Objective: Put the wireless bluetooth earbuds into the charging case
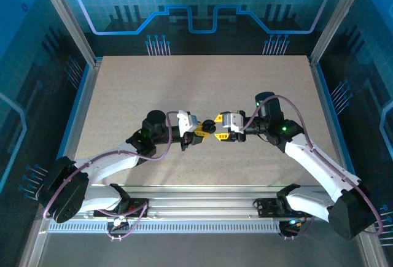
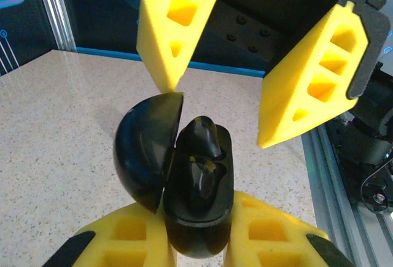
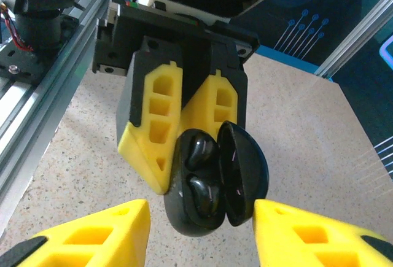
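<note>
The two arms meet over the middle of the bench [image 1: 184, 77], a little nearer its near edge than its far edge.

The left gripper [image 1: 202, 128] is clamped on the charging case [image 2: 196, 218]. In the left wrist view its two yellow fingers [image 2: 123, 242] press on either side of the lower part of the case body. The case is black and glossy and stands hinged open, with its domed lid [image 2: 146, 150] swung out to one side. It appears to be held up off the bench surface.

Two black earbuds [image 3: 198, 150] sit in the body of the case, one above the other, each in its own hollow.

The right gripper [image 1: 219, 128] faces the left one with its jaws partly open and the case at their tips. In the right wrist view its fingers [image 3: 92, 236] stand on either side of the case, close to it. In the left wrist view one fingertip [image 2: 169, 77] of the right gripper is just above the upper edge of the lid. I cannot tell whether it touches the lid.
</note>
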`<control>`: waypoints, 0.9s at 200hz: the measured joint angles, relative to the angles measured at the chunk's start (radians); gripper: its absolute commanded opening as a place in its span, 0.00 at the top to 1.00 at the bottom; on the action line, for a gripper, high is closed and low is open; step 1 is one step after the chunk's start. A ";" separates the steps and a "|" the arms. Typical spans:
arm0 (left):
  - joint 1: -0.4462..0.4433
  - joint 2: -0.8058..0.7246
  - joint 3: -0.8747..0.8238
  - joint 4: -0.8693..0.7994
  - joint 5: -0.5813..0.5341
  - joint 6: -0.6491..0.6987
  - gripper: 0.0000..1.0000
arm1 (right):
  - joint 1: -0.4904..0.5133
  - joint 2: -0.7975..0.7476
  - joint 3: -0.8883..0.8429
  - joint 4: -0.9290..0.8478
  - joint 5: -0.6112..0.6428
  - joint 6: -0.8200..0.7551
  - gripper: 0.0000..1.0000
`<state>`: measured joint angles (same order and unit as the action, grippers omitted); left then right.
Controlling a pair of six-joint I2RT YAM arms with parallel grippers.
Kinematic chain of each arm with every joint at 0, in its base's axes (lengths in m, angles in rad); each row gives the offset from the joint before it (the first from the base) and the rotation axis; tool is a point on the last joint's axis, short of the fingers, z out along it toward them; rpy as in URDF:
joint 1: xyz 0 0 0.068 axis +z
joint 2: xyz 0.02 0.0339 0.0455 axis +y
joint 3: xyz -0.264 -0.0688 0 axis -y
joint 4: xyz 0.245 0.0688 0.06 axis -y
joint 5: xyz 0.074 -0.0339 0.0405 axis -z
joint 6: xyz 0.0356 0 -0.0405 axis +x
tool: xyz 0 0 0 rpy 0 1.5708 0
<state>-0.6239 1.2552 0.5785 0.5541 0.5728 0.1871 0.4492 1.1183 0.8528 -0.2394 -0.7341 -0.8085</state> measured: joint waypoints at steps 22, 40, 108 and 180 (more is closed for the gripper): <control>0.000 0.000 0.000 0.001 0.000 0.000 0.84 | 0.000 0.047 0.034 -0.006 -0.001 0.006 0.46; 0.000 0.000 0.000 0.000 0.000 0.000 0.84 | 0.000 0.078 0.056 -0.014 -0.006 0.007 0.46; 0.000 -0.002 0.000 -0.009 -0.003 0.006 0.84 | 0.001 0.123 0.105 -0.098 -0.046 -0.043 0.56; 0.000 -0.002 0.000 -0.023 -0.023 0.007 0.84 | -0.005 0.019 0.081 -0.120 -0.084 -0.064 0.59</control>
<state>-0.6243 1.2533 0.5785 0.5308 0.5503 0.1940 0.4438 1.1374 0.9337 -0.3595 -0.8181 -0.8726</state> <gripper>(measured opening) 0.185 0.407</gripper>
